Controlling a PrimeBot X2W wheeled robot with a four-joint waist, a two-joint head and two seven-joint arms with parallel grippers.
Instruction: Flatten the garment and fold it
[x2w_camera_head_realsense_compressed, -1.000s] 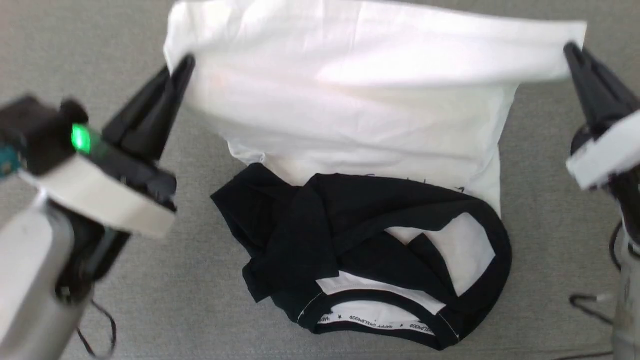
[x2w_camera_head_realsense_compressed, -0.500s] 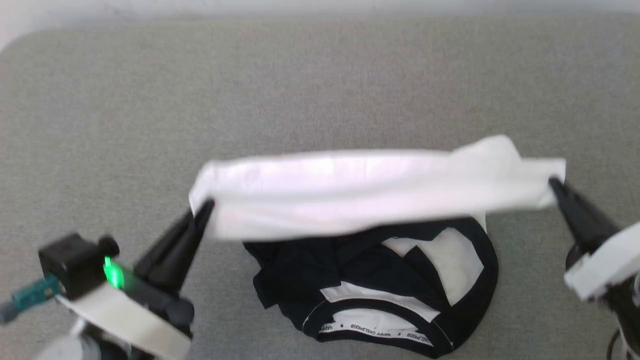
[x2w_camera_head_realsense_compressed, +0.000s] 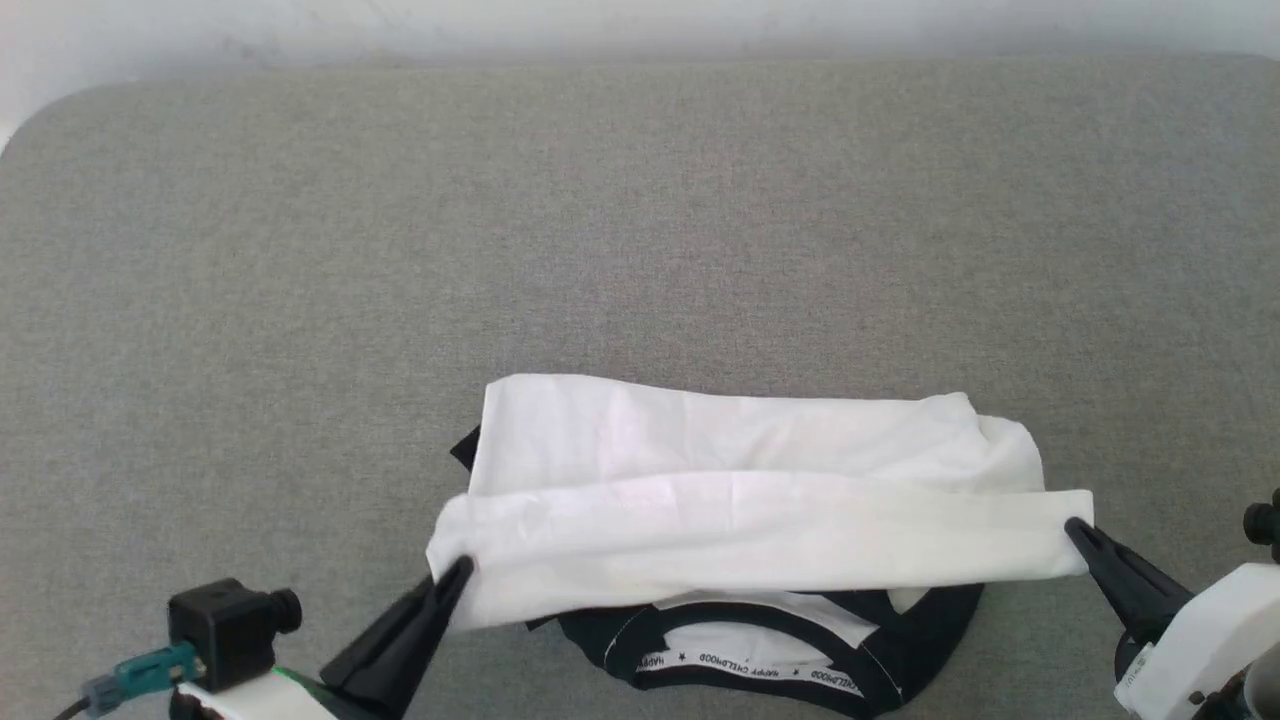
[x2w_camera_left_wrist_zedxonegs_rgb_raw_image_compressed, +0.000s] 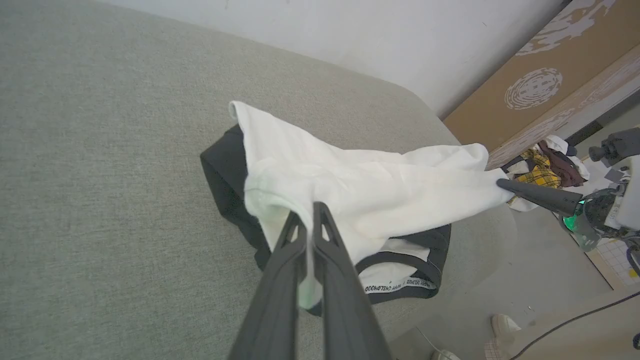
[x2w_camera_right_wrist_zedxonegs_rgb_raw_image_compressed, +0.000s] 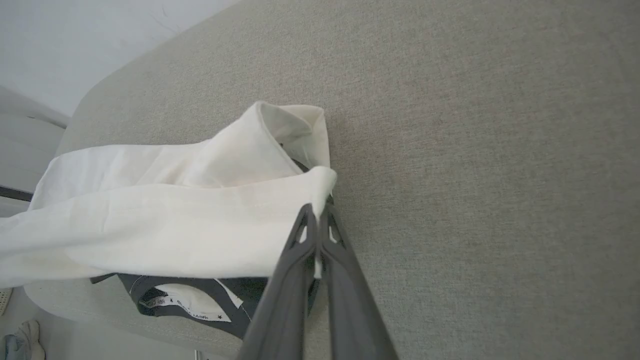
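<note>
Small white cloth T-shirt with black sleeves and collar (x2w_camera_head_realsense_compressed: 740, 520) lies bunched near the front edge of the grey woven-fabric counter (x2w_camera_head_realsense_compressed: 640, 220), with its hem held up as a taut, smooth band. Left end effector (x2w_camera_head_realsense_compressed: 461, 568) is clamped on one hem corner, right end effector (x2w_camera_head_realsense_compressed: 1073, 526) on the other.

One garment (x2w_camera_head_realsense_compressed: 760, 500), one left gripper (x2w_camera_head_realsense_compressed: 460, 570), one right gripper (x2w_camera_head_realsense_compressed: 1074, 527), and one grey cushioned surface (x2w_camera_head_realsense_compressed: 640, 230) beneath them.

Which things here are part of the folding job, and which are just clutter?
Job:
T-shirt, white edge pinched at both ends
left gripper
right gripper
grey padded table under the shirt

Lying about:
heap of clothes on the floor
brown board by the wall
</note>
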